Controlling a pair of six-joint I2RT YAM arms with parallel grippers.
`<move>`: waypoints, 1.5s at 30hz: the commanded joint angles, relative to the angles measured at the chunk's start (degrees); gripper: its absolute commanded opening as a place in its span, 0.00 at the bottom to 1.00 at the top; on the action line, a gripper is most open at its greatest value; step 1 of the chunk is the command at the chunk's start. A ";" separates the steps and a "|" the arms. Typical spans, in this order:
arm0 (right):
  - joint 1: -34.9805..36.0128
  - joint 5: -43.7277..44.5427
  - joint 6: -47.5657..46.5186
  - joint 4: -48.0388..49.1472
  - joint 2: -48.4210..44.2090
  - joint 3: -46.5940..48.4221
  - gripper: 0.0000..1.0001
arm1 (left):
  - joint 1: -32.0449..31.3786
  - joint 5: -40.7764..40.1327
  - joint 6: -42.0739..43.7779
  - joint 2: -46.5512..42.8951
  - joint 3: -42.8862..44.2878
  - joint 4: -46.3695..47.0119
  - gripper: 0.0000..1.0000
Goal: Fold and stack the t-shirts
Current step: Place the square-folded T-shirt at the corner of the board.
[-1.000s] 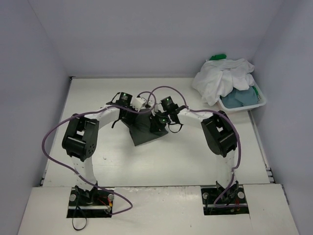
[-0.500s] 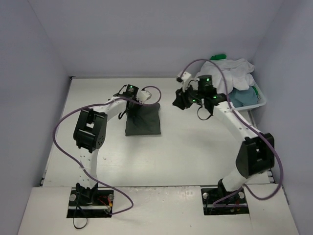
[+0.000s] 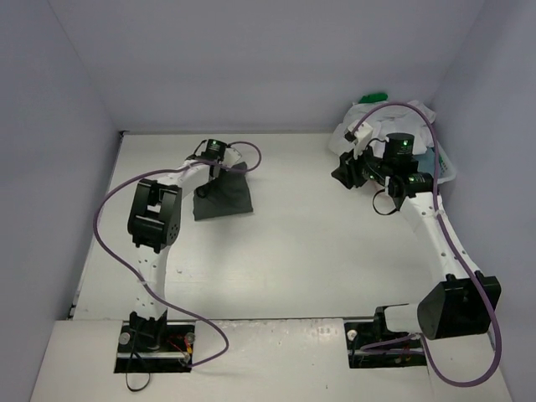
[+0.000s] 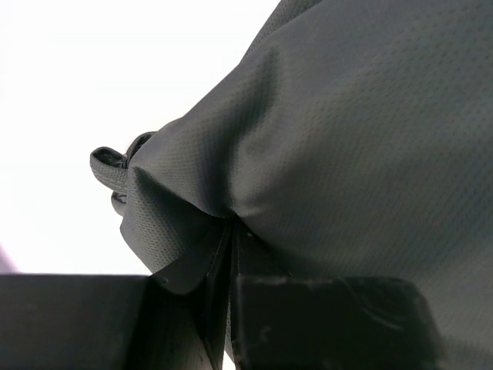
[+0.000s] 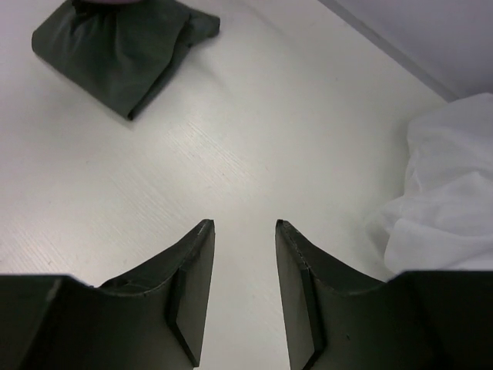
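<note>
- Looking down from above, I judge one shirt done: the dark grey t-shirt (image 3: 224, 195) lies folded on the table (image 3: 318, 251), left of centre. The white t-shirt (image 3: 356, 134) and the green t-shirt (image 3: 374, 98) are heaped in the basket (image 3: 450, 173) at the far right, so most of the folding and all the stacking remain. My left arm reaches forward, with my left gripper (image 3: 216, 167) at the folded shirt's far corner. My right arm stretches toward the basket, with my right gripper (image 3: 343, 172) just short of the heap.
- From my left wrist, the jaws are pressed together on a pinch of dark grey cloth, which bunches at the tips.
- From my right wrist, the jaws stand about half apart with nothing between them and bare table beneath. The white t-shirt is just to the right, and the dark grey one is well apart at upper left.
</note>
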 commanded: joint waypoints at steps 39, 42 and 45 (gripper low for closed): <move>-1.58 -6.55 0.59 -1.05 -9.83 -4.55 0.22 | 15.76 14.26 -19.30 -12.34 11.59 -19.23 0.00; -1.50 -6.90 0.77 -1.49 -10.09 -4.29 0.22 | 15.76 15.33 -20.71 -9.79 10.70 -18.54 0.00; -1.58 -6.99 0.77 -1.93 -10.27 -4.29 0.22 | 15.85 15.94 -21.50 -4.10 12.01 -18.44 0.00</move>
